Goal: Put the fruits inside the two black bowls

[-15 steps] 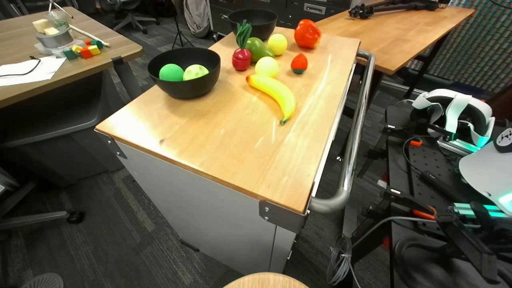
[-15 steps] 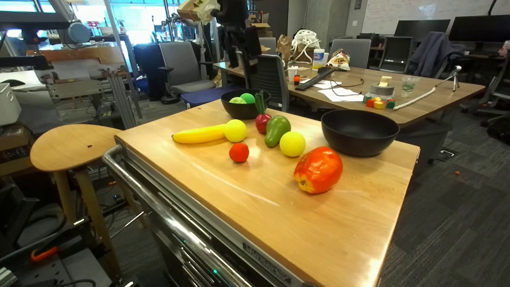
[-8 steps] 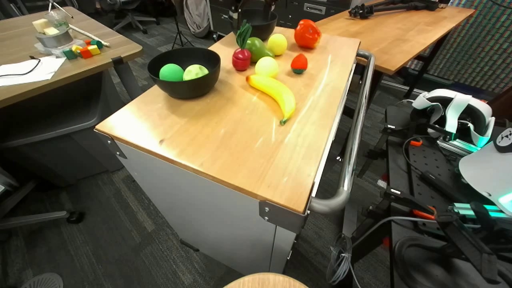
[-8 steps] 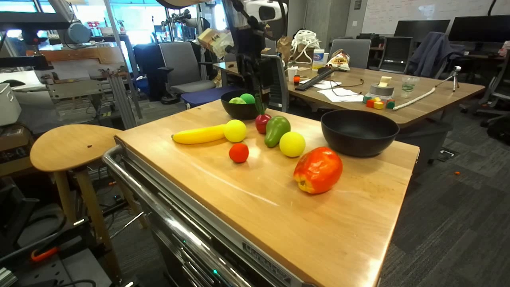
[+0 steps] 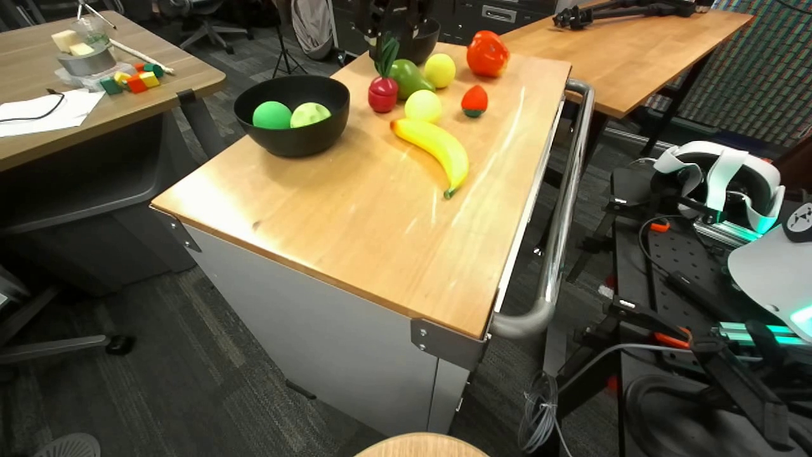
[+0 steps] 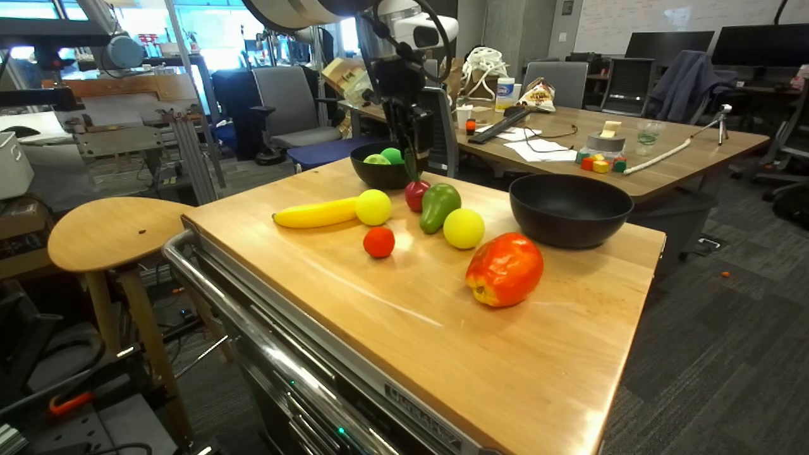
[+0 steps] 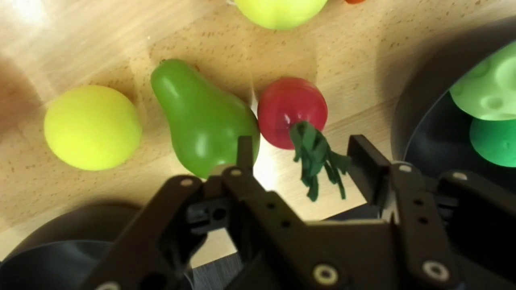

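The toy radish (image 7: 292, 108) sits at the centre of the wrist view on the wooden top (image 7: 354, 104), its green leaves (image 7: 313, 153) sticking up between the fingers of the claw (image 7: 301, 151). The claw stands roughly half spread, with no firm hold to be seen. Lifting this radish seems the step in hand. The leaves look limp, so a bite low on them, close to the bulb, should slip less. The finger left of centre (image 7: 244, 155) overlaps the avocado (image 7: 205, 125); whether they touch I cannot tell, so close gently. The black bowl (image 7: 439, 137) at the right edge, holding two green balls (image 7: 498, 143), lies nearer; the second black bowl (image 7: 60, 257), lower left, looks roomier.
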